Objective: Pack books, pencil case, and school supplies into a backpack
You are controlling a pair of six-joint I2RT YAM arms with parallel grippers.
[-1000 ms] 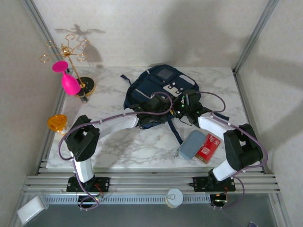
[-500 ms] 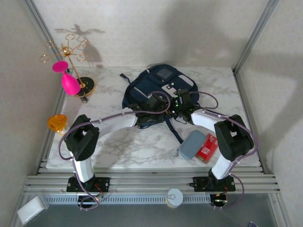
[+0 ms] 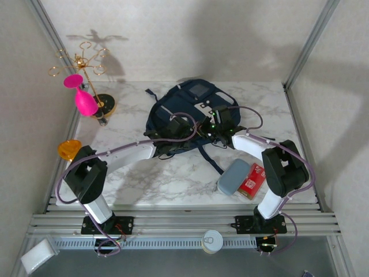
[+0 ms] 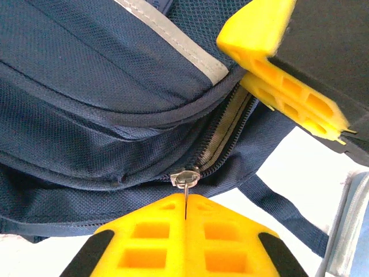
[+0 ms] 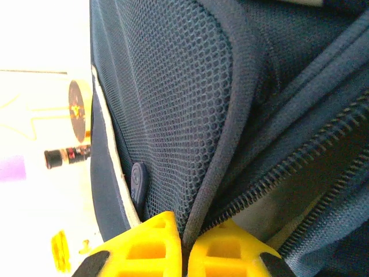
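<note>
Top external view: backpack [image 3: 193, 107] lies at the mid-back of the marble table [image 3: 144, 179], front pockets and white-grey patches facing up, dark straps trailing toward the near edge. Both arms reach in to its near edge. L gripper [image 3: 180, 130] and R gripper [image 3: 212, 126] sit close together on the fabric. Pencil case [image 3: 233, 176] lies near the front-right of the table, apart from the bag. The red pack of school supplies [image 3: 254, 180] is just beside it on the right, touching or nearly so. Orange cup [image 3: 69, 149] sits at the left table edge. Pink glass [image 3: 84, 99] hangs tilted by the gold stand [image 3: 86, 64] in the back-left corner.

Left wrist view: L gripper [image 4: 185, 203] is pinched tight, yellow fingers together on the thin metal zip pull [image 4: 185, 178]. Zip teeth [image 4: 228, 124] run up and right from the slider, w/ the light stripe [image 4: 179, 43] above them. R gripper's yellow fingers [image 4: 259, 29] show at top right, right by the same zip. A dark strap [image 4: 282, 209] lies on the table below.

Right wrist view: R gripper [image 5: 184, 232] is clamped narrow, fingers nipping the piped edge of the backpack's mesh panel [image 5: 173, 104], beside the parted zip teeth. Left bkgd is washed out, but the gold stand's round base and a pink-purple blur from the glass still show there.
</note>
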